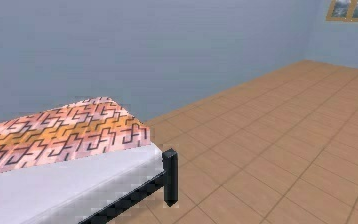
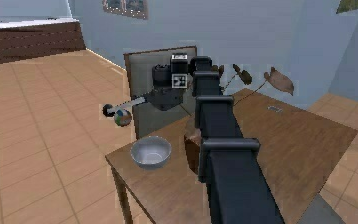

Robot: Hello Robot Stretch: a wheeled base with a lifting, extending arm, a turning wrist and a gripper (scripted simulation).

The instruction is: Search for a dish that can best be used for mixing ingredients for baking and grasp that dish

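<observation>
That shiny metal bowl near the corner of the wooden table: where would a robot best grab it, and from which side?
Probably by the rim, coming down from above. The bowl sits upright on the table, mouth up, so its thin edge is exposed, while its rounded sides slope away and offer little to hold. The rim toward the arm side view's left looks freest.

A shallow grey metal bowl (image 2: 150,152) sits upright on the table (image 2: 282,135), near its corner.
</observation>
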